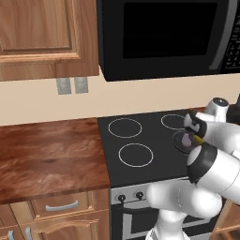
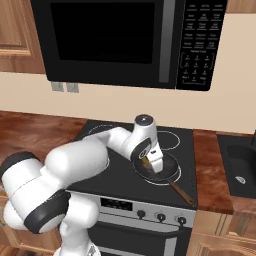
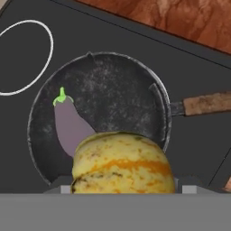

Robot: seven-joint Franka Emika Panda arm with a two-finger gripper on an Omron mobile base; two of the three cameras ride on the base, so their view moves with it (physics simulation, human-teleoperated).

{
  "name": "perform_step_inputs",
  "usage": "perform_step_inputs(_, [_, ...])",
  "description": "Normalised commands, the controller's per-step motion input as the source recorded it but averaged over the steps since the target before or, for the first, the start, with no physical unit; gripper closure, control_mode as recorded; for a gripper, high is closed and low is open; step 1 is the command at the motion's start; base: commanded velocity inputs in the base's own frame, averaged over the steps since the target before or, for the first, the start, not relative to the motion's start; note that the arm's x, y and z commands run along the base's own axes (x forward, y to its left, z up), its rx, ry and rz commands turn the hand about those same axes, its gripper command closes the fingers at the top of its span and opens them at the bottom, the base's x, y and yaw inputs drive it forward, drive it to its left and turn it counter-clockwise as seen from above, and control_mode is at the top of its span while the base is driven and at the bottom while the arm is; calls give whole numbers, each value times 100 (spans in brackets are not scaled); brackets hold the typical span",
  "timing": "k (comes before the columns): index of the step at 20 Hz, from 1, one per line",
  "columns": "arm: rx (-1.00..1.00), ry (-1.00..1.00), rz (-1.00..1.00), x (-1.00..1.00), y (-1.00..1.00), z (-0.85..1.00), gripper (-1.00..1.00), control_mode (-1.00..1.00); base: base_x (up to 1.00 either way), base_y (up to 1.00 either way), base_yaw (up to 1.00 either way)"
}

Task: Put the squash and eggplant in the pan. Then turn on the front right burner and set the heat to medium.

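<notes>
The jaws pinch the squash (image 3: 122,163) directly above the pan (image 3: 108,85), where the eggplant (image 3: 70,126) already lies. The squash looks firm, light and smooth-skinned, so a hold across its widest middle seems the safest against slipping

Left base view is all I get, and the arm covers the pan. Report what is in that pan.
Observer: In the hand view the eggplant lies in the pan, stem toward the rim.
Operator: Now tell me where the squash is.
Observer: The squash sits clamped between the fingers, above the pan, not yet dropped.
Operator: Give me the pan's burner.
Observer: In the right base view it sits on the front right burner, with its handle pointing toward the stove's front right corner.
</notes>
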Motion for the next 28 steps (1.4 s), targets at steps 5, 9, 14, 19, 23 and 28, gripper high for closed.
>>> perform_step_inputs(5, [0, 2, 0, 10, -24, -32, 100, -100, 0, 0, 0])
perform_step_inputs(9, [0, 2, 0, 14, -13, -25, 100, -100, 0, 0, 0])
perform_step_inputs(14, [0, 2, 0, 21, -4, -16, 100, -100, 0, 0, 0])
perform_step_inputs(19, [0, 1, 0, 20, -6, -15, 100, -100, 0, 0, 0])
perform_step_inputs(23, [0, 1, 0, 11, -13, -18, 100, -100, 0, 0, 0])
perform_step_inputs(28, [0, 0, 0, 6, -13, -16, 100, -100, 0, 0, 0])
